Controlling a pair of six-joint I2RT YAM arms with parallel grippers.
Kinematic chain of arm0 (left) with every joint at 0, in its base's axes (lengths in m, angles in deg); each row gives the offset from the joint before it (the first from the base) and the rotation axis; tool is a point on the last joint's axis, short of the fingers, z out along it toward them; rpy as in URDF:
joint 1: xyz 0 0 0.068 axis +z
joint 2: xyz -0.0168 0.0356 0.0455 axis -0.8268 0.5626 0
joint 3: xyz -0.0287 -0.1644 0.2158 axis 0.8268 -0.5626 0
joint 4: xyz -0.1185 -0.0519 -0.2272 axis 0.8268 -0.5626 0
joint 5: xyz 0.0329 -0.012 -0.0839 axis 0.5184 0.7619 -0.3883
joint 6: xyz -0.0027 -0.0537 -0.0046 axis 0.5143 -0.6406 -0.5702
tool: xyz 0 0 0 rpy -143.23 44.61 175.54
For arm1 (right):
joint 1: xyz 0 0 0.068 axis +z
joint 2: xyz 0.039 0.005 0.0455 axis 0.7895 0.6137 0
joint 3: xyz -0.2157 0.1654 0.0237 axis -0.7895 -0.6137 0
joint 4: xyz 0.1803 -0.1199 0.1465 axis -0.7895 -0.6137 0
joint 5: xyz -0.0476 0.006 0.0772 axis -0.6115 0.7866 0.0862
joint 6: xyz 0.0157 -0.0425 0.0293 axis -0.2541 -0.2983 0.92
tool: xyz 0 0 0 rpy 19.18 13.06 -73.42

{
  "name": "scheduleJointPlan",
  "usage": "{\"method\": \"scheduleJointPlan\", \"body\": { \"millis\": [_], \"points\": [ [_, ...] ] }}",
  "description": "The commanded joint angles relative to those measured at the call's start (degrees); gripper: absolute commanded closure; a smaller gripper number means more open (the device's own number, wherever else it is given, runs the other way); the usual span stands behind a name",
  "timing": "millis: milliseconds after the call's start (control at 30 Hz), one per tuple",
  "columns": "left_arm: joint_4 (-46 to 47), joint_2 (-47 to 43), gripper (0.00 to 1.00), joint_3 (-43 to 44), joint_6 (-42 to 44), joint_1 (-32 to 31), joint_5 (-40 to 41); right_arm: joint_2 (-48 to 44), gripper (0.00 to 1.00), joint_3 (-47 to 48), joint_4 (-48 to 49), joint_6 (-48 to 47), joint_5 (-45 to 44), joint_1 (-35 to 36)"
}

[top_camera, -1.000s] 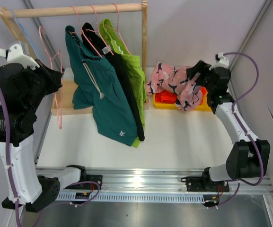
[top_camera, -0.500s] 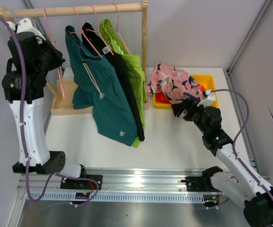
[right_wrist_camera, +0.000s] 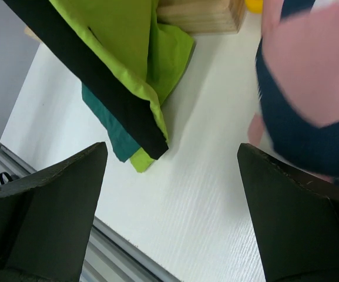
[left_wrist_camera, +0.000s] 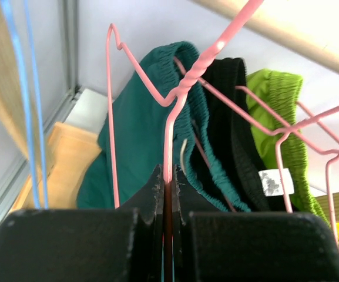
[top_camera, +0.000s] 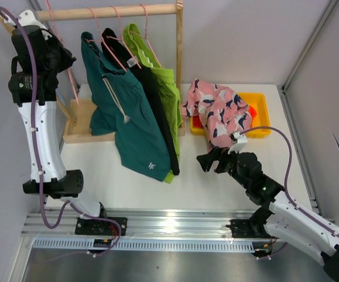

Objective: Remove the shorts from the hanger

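Observation:
Teal shorts (top_camera: pixel 128 117), black shorts (top_camera: pixel 156 97) and lime green shorts (top_camera: pixel 169 88) hang on pink hangers from the wooden rod (top_camera: pixel 116 12). Pink shorts with navy splotches (top_camera: pixel 219 111) lie draped over the yellow bin (top_camera: pixel 262 111). A bit of the orange shorts (top_camera: pixel 198 122) shows inside it. My left gripper (top_camera: pixel 62 59) is up by the rod's left end, shut on an empty pink hanger (left_wrist_camera: pixel 169 129). My right gripper (top_camera: pixel 212 161) is open and empty, low over the table. In the right wrist view (right_wrist_camera: pixel 170 147) it sits between the hanging hems (right_wrist_camera: pixel 128 41) and the pink shorts (right_wrist_camera: pixel 316 76).
The rack stands on a wooden base (top_camera: pixel 81 126) at the back left, with a wooden post (top_camera: pixel 180 64) beside the bin. A blue hanger (left_wrist_camera: pixel 31 117) hangs at the rod's far left. Grey walls close the left, back and right sides.
My right gripper moved away from the pink shorts at the bin and swung down toward the front of the table. My left gripper moved the empty pink hanger level toward the rod.

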Motion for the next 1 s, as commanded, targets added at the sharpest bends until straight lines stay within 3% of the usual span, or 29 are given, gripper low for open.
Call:
{"method": "scheduleJointPlan", "body": {
  "millis": [0,300,533,633,667,733,767,833,967],
  "points": [
    [5.23,1.73,1.00,2.18,-0.59,1.85,-3.44,-0.30,0.01,-0.79,0.89,1.22,-3.75,2.90],
    [5.23,8.14,1.00,4.20,-1.38,3.18,-3.89,0.23,0.01,-0.53,0.54,1.31,-6.21,6.95],
    [3.92,3.77,1.00,-0.01,-1.64,3.26,-3.71,-0.82,0.01,-0.88,0.45,1.40,-7.62,8.35],
    [2.77,-0.44,0.90,-2.82,-1.47,3.18,-4.06,-1.00,0.01,-0.79,0.45,1.40,-7.89,8.71],
    [2.77,-1.77,0.77,-5.18,-1.47,3.26,-4.33,-1.09,0.01,-0.79,0.45,1.49,-7.89,8.79],
    [3.03,-4.14,0.66,-6.86,-1.29,3.26,-5.20,-1.09,0.01,-0.70,0.54,1.49,-7.98,9.06],
    [2.86,-6.24,0.56,-7.66,-1.29,3.26,-5.47,-1.17,0.01,-0.70,0.54,1.40,-8.15,9.32],
    [1.81,-7.75,0.48,-7.84,-1.47,3.26,-5.91,-1.52,0.01,-0.53,-1.57,1.40,-8.41,9.58],
    [0.75,-10.39,0.46,-5.38,-2.61,3.18,-9.67,-2.75,0.01,-0.44,-2.80,1.57,-9.73,10.46]
  ]
}}
